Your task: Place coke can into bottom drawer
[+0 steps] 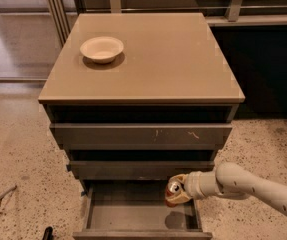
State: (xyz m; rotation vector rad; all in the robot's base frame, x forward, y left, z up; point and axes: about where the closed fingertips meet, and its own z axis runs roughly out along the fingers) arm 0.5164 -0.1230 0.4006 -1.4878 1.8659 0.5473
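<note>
The coke can (173, 192) is red-orange with a silver top and is tilted, held in my gripper (179, 191). The gripper comes in from the right on a white arm and is shut on the can. It holds the can over the right side of the open bottom drawer (133, 216), a shallow grey box pulled out from the cabinet. The can casts a shadow on the drawer floor below it and is a little above the floor.
The cabinet top (183, 59) carries a pale bowl (102, 49) at its back left. The scratched top drawer front (140, 134) and the plain middle front (133, 170) are shut. Speckled floor lies on both sides.
</note>
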